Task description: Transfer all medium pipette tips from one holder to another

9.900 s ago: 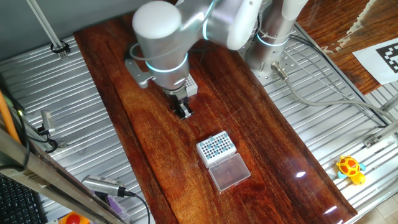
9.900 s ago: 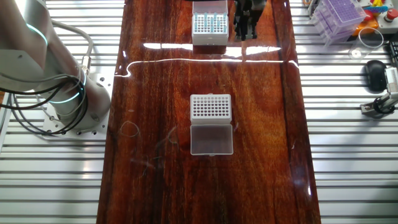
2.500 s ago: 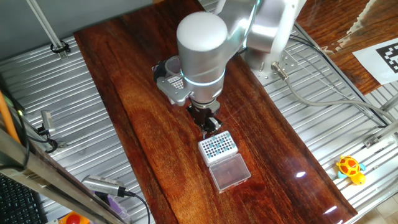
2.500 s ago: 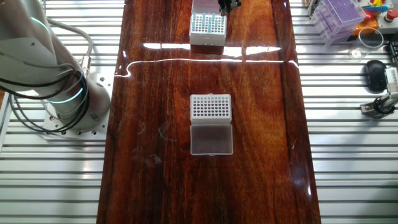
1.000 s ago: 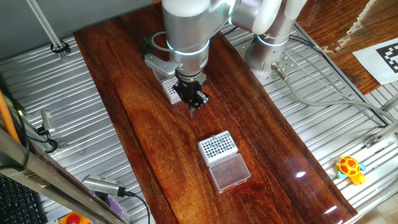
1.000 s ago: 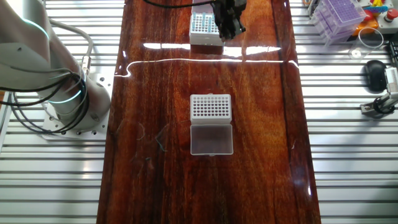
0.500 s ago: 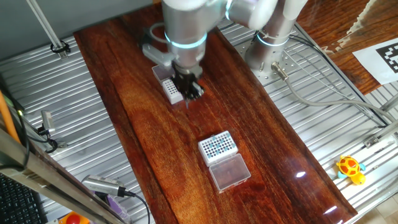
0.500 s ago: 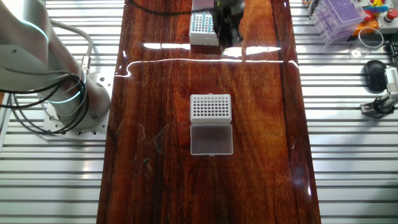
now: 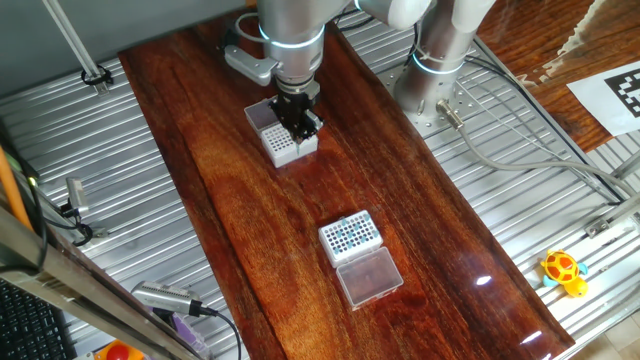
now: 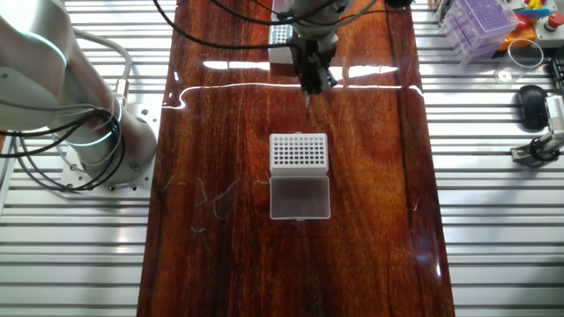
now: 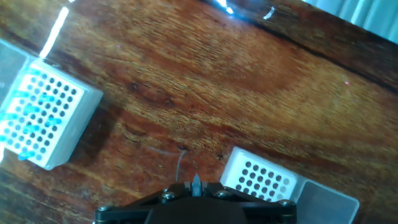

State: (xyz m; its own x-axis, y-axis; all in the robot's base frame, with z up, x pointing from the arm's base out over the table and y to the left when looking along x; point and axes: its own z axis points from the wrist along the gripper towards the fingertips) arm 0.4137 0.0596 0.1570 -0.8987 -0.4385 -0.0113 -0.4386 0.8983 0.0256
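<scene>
The source rack (image 9: 349,234) is white and holds teal medium pipette tips (image 11: 28,115) in its hole grid. It also shows in the other fixed view (image 10: 280,37) and at the left of the hand view (image 11: 53,134). A second white rack (image 9: 280,150) shows only dark holes; it is also in the other fixed view (image 10: 298,151) and the hand view (image 11: 264,179). My gripper (image 9: 303,125) is shut on one teal tip (image 11: 196,182). It hangs above the wood between the racks, close to the second rack (image 10: 308,84).
Each rack has a clear lid lying open beside it (image 9: 368,276) (image 10: 300,195). The robot base (image 10: 88,132) stands on the slatted metal beside the wooden board. A purple rack (image 10: 480,22) and a yellow toy (image 9: 563,270) lie off the board.
My gripper has moved away from the teal-filled rack, carrying the tip, and now hangs close to the rack with dark holes.
</scene>
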